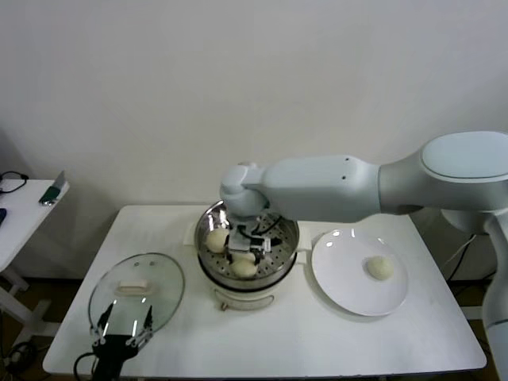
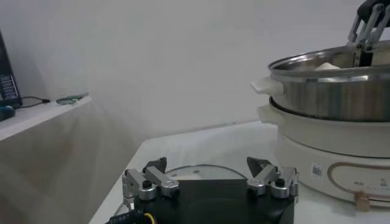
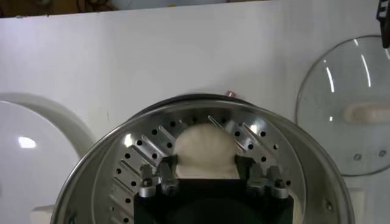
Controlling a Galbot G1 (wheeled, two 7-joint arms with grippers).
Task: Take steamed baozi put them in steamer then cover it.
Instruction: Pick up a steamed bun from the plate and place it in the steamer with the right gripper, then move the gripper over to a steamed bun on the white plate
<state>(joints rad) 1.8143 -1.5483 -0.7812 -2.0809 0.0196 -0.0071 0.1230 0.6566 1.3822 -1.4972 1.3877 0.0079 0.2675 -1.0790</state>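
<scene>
Three buns are sitting in the steamer [image 1: 208, 252], the shiny steel basket on its white pot base in the middle of the table [image 1: 278, 341]: one at the left [image 1: 216, 238], one at the front [image 1: 244, 267], and a third under the right gripper [image 1: 248, 238], mostly hidden from the head camera. The right wrist camera is showing the front bun clearly: it is resting on the perforated floor with the gripper's two fingers [image 3: 247, 167] standing on either side of it. Whether the pads are touching the dough or just clearing it is hard to say from here; I cannot tell if the claw is pinching or letting go.

A fourth bun [image 1: 379, 267] is lying alone on the white plate [image 1: 337, 278] to the right of the steamer.

The glass lid [image 1: 159, 286] is lying flat on the table to the left of the steamer, its cream handle [image 1: 132, 286] facing up. The left gripper [image 1: 123, 321] is hovering over the lid's near edge. The left wrist camera is showing its fingers [image 2: 265, 173] spread wide, holding nothing, with the steamer's side and rim [image 2: 329, 91] rising beyond.
</scene>
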